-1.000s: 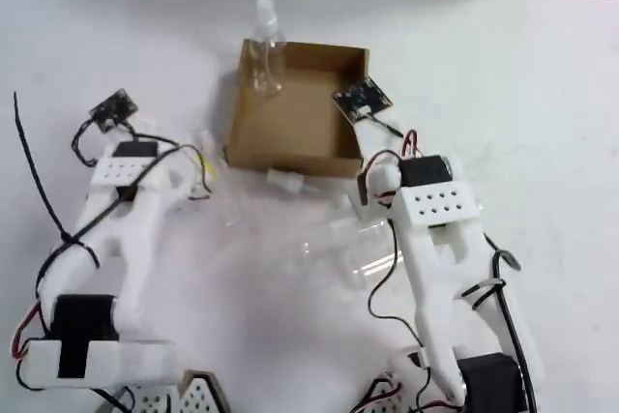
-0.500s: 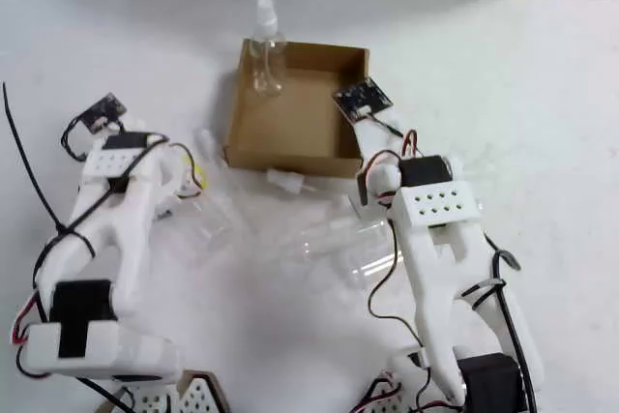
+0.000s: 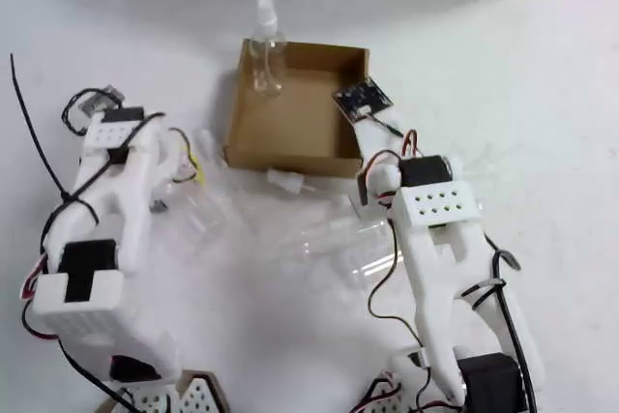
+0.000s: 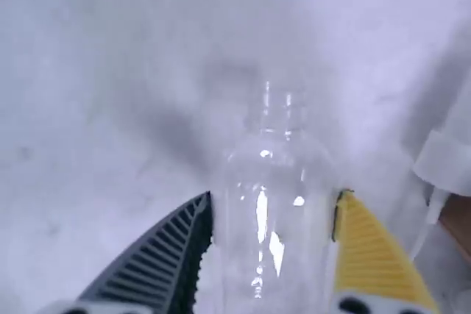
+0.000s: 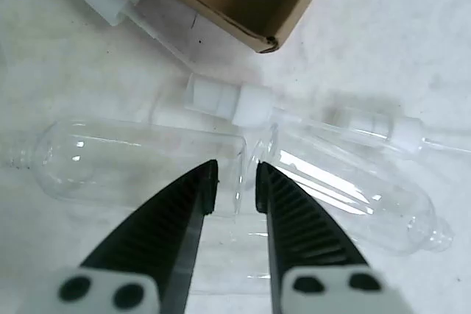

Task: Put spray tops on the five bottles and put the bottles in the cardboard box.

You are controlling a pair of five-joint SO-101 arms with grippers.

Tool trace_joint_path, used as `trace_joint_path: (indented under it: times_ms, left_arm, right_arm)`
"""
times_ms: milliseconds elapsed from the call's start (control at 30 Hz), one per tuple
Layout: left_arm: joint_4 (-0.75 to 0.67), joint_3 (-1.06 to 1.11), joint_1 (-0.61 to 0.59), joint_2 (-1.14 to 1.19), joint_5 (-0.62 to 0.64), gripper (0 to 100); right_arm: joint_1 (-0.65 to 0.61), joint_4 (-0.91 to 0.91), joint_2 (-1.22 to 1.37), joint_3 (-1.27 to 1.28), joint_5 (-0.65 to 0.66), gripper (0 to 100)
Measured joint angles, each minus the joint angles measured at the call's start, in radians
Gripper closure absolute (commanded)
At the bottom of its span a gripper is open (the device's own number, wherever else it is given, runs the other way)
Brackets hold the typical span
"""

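Bottle and grip come first, I'd say: the left gripper has its black and yellow jaws pressed against either side of a clear, uncapped bottle. That is at the left-centre of the high view, a little left of the cardboard box. The hold sits on the body with the neck left free, which looks right. The plastic seems thin, so I'd squeeze only enough to stop it turning, and present the open neck toward the other arm. The right gripper hangs empty with its jaws only narrowly parted above three bare bottles lying on the table, just below the box's lower-right corner. A loose spray top lies just beyond them. To fetch it, that gripper would need to part wider and take the white collar rather than the thin tube. The tube should go into the neck before pressing down. One capped bottle stands at the box's upper-left corner; whether inside or just behind, I can't tell.
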Motion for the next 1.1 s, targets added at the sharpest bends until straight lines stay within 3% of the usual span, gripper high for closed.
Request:
trace_joint_path:
  times_ms: [133, 600, 667, 833, 1100]
  left_arm:
    - [0.0, 0.002, -0.008, 0.006, 0.0, 63]
    - [-0.026, 0.002, -0.028, 0.051, 0.0, 70]
    - [-0.026, 0.002, -0.028, 0.058, 0.0, 74]
    - [-0.041, 0.0, -0.028, 0.06, 0.0, 97]
    - [-0.064, -0.002, -0.026, 0.058, -0.121, 97]
  right_arm:
    - [0.0, 0.0, 0.0, 0.0, 0.0, 93.7]
    - [0.0, 0.0, 0.0, 0.0, 0.0, 93.7]
    - [0.0, 0.0, 0.0, 0.0, 0.0, 93.7]
    - [0.0, 0.0, 0.0, 0.0, 0.0, 93.7]
    - [0.0, 0.0, 0.0, 0.0, 0.0, 93.7]
